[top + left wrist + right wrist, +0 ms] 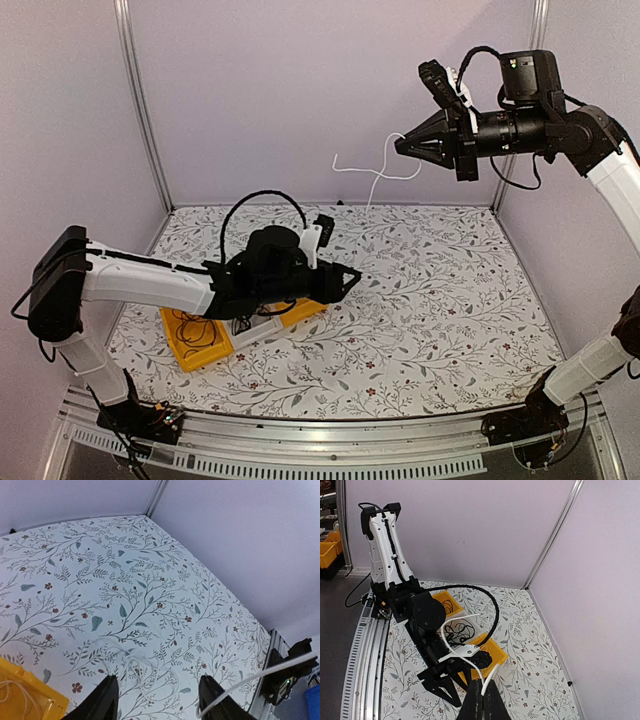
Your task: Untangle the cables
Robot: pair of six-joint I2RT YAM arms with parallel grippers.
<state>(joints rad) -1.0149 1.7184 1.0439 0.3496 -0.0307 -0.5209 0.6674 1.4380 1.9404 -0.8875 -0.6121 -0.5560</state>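
My right claw point(402, 146): clamped shut on the pale cord point(372, 176) | cord dangling below me: light, limp, probably slick | best hold: close under my tips, less slack to swing.

Light: bright, even and diffuse from above; walls point(300, 90) tinted pale lilac.
Shadows: faint and soft-edged on the table point(450, 300) beneath the left arm point(150, 280).
Focus: left fingers point(106, 702) blurred, close to the lens; cable point(443, 632) crisp in the right wrist view.
Distortion: rail point(365, 650) bows in the right wrist view.
Contrast: black parts lose detail.
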